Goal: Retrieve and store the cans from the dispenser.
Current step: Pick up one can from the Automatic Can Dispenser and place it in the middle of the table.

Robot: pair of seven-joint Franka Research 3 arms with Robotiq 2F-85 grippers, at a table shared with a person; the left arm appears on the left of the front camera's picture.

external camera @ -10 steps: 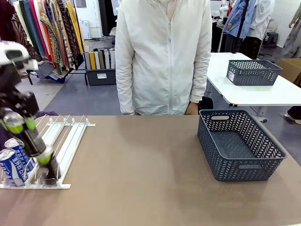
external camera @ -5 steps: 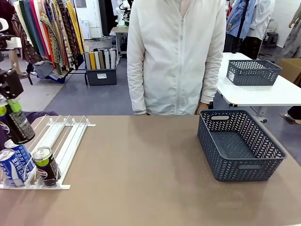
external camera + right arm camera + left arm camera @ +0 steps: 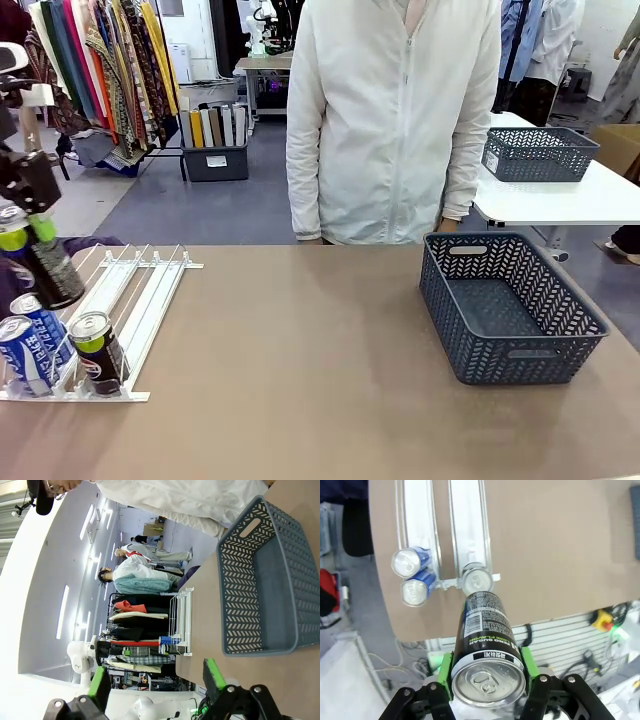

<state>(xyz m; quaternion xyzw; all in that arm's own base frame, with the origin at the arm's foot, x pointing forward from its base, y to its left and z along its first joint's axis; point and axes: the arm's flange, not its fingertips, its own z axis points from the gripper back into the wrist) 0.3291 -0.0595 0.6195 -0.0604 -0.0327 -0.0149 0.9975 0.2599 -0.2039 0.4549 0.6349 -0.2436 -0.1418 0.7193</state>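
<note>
My left gripper (image 3: 28, 238) hangs at the far left above the table, shut on a black can (image 3: 55, 275) with yellow-green accents. In the left wrist view the green pads (image 3: 527, 666) clamp this can (image 3: 485, 625) near its silver top. Below it lies the white wire dispenser (image 3: 135, 300), with two blue-and-white cans (image 3: 30, 345) and one black can (image 3: 97, 352) at its near end. These show from above as blue cans (image 3: 410, 562) and a silver top (image 3: 476, 579). My right gripper (image 3: 156, 680) stands open with nothing between its pads, off the table's right side.
A dark grey lattice basket (image 3: 560, 300) stands on the right of the table and holds nothing; it also fills the right wrist view's upper right as the basket (image 3: 240, 580). A person in a white jacket (image 3: 395, 120) stands at the far edge, one hand by the basket's far left corner.
My left gripper has lifted the black can out of the dispenser, up and to the left. Another black can now sits at that lane's front. The person stepped to the right.
</note>
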